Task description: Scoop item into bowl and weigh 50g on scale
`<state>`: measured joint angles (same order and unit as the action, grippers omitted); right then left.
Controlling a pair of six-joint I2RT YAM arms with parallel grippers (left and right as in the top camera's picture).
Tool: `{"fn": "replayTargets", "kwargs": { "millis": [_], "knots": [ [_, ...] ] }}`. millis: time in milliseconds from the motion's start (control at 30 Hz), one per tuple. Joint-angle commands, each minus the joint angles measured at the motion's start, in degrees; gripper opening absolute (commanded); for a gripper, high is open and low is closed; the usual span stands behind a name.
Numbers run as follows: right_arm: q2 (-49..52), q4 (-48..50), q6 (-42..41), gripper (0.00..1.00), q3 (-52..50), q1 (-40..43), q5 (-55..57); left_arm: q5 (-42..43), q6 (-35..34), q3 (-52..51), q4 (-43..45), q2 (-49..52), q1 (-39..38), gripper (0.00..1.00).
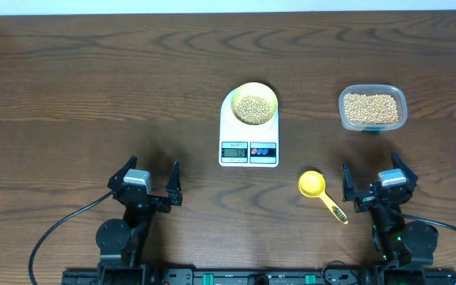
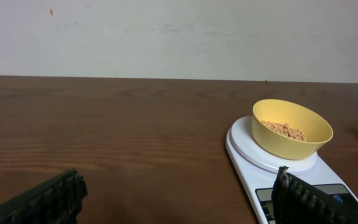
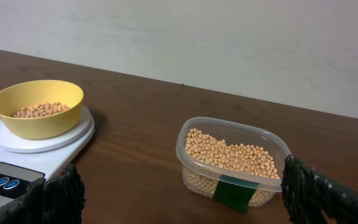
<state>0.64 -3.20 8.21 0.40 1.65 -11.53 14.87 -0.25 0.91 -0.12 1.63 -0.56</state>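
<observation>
The bowl (image 1: 255, 89), partly filled with beans (image 1: 252, 109), is seated on the scale (image 1: 248, 134); the scoop (image 1: 313, 185) is laid near the right gripper (image 1: 373, 177); that and the left gripper (image 1: 147, 180) are spread wide, empty.

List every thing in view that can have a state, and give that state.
Scale: display on, reading illegible.
Bowl: on scale, part filled with beans.
Tub: lidless, roughly half full of beans.
Scoop: empty, lying on table.
Left gripper: fingers open, empty.
Right gripper: fingers open, empty.
</observation>
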Motion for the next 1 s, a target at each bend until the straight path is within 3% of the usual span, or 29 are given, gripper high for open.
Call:
{"fn": "replayTargets", "kwargs": {
  "millis": [0,967],
  "knots": [
    [-0.2,-0.3,0.6,0.99,0.0,-0.2,0.4,0.9,-0.9,-0.7,-2.5,0.4,-0.1,0.98],
    [-0.2,-0.3,0.6,0.99,0.0,-0.2,0.4,0.9,-0.9,-0.7,-2.5,-0.2,-0.1,0.98]
  ]
}}
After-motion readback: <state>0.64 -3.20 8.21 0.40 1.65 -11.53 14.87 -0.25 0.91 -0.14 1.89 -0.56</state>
